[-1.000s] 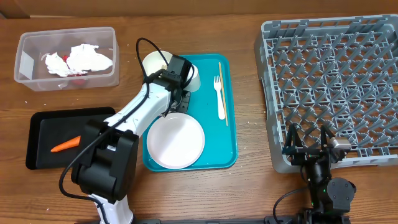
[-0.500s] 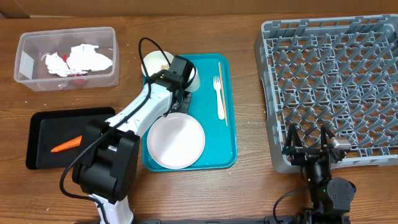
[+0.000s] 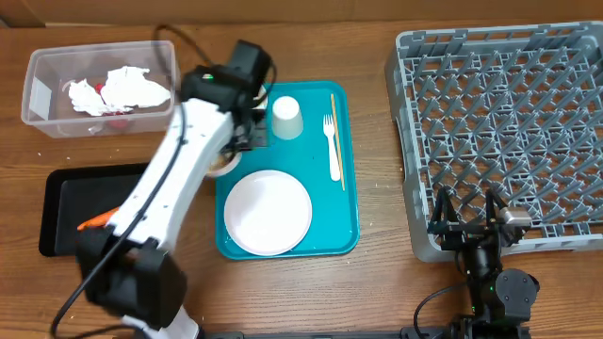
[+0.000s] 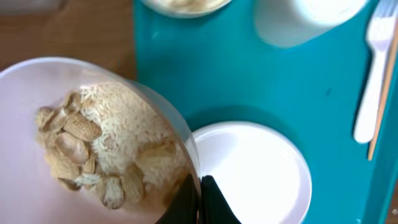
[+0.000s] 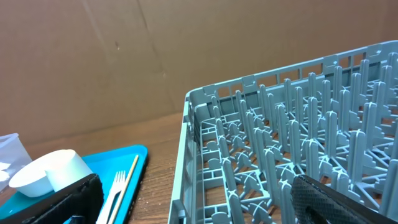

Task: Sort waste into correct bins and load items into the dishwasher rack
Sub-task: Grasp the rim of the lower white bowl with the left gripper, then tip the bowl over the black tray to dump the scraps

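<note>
My left gripper [image 3: 243, 146] is shut on the rim of a small white bowl [image 4: 93, 155] that holds rice and beige food bits [image 4: 106, 149]. It holds the bowl over the left edge of the teal tray [image 3: 325, 212]; the bowl [image 3: 223, 162] is mostly hidden under the arm in the overhead view. The large white plate [image 3: 267, 212], cup [image 3: 286, 117] and plastic fork [image 3: 331, 141] lie on the tray. A second bowl [image 4: 183, 5] shows at the top edge of the left wrist view. An orange carrot [image 3: 99, 219] lies in the black tray [image 3: 66, 193]. My right gripper [image 3: 468, 215] is open and empty at the front edge of the grey rack [image 3: 499, 122].
The clear tub [image 3: 42, 89] at the back left holds crumpled white paper [image 3: 127, 87]. A thin wooden stick [image 3: 337, 141] lies beside the fork. The rack [image 5: 298, 143] fills the right part of the right wrist view; its cells hold nothing.
My left arm has lifted the bowl from the teal tray, moving it slightly left and back. The cup is now uncovered. The right arm has not moved.
</note>
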{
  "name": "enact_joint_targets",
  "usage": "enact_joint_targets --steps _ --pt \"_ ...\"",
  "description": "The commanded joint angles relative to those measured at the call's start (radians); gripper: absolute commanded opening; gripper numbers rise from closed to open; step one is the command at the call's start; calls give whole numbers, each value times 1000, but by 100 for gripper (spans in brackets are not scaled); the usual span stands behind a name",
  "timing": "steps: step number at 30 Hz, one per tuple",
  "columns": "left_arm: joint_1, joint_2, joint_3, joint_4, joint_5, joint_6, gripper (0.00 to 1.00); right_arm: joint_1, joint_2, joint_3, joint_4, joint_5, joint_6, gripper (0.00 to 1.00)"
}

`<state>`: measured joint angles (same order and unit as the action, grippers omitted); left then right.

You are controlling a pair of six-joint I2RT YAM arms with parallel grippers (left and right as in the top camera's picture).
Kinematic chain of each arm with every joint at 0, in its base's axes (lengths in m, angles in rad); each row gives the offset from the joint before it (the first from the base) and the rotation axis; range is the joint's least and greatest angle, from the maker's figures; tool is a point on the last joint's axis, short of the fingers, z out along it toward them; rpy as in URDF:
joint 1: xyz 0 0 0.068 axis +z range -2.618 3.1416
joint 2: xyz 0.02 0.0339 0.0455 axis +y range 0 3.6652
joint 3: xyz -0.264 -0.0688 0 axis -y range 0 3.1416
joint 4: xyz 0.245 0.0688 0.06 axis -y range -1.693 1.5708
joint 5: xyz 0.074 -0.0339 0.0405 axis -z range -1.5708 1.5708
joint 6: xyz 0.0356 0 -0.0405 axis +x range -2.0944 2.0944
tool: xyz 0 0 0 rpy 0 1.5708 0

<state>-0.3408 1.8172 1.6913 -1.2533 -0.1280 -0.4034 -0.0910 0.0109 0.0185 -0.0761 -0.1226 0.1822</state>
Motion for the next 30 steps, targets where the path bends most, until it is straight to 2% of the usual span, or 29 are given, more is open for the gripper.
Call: enact_joint_targets --steps 1,4,8,13,19,24,30 --pt "108 -166 24 -62 77 -90 4 -4 -8 -11 4 10 -7 100" --pt "189 -227 24 -73 161 -48 4 -4 -8 -11 5 10 -7 100" --pt "351 -284 3 -83 365 48 4 -4 -8 -11 4 10 -8 100" --pt "539 -309 -137 -61 570 134 4 -4 -8 -11 4 10 -7 100" --pt "809 -310 -359 122 861 254 4 -4 -8 -11 4 10 -8 100" --pt "1007 -306 -521 250 1017 308 4 -4 -8 -11 4 10 -7 100" --pt "1096 -291 -677 442 1103 307 4 -4 -8 -11 4 10 -7 100"
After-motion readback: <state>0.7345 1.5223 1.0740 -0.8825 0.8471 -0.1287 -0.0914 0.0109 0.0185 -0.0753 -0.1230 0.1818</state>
